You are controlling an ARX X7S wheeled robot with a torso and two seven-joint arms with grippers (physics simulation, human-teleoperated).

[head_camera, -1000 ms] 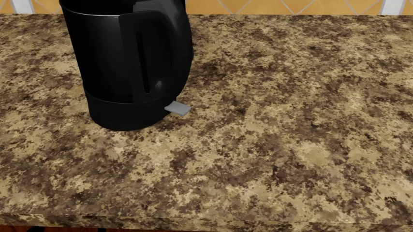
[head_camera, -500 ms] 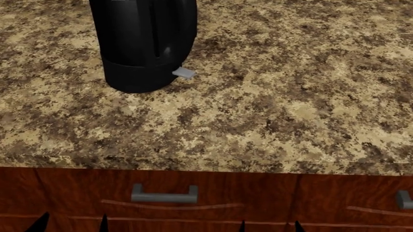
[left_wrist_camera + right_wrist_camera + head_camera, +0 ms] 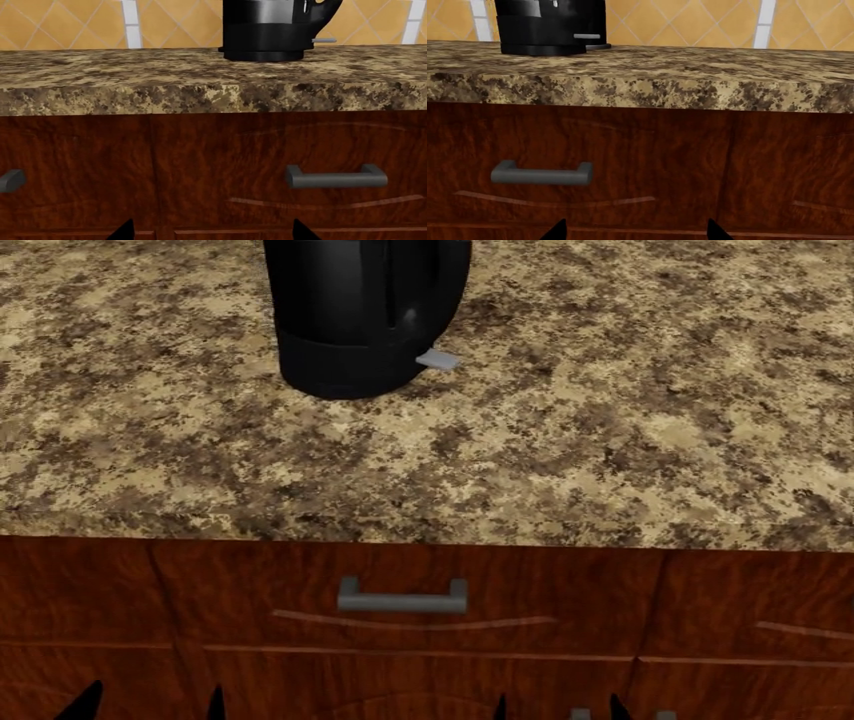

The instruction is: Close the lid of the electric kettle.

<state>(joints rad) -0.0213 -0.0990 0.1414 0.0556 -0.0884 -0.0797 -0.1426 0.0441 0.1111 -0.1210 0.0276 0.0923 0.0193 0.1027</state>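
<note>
The electric kettle (image 3: 363, 315) stands upright on the desk (image 3: 601, 440), up and ahead of both my end effectors, left (image 3: 147, 702) and right (image 3: 557, 708), which hang released below the desk edge by the drawers. My left sits nearer. The lid is out of view.

Even, bright, sharp simulator renders, a soft highlight on the electric kettle (image 3: 267, 20), faint shadow beside its base

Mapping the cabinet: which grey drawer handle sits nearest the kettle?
The top drawer's handle, straight below the electric kettle; the second handle peeks in lower, rightward.
</note>
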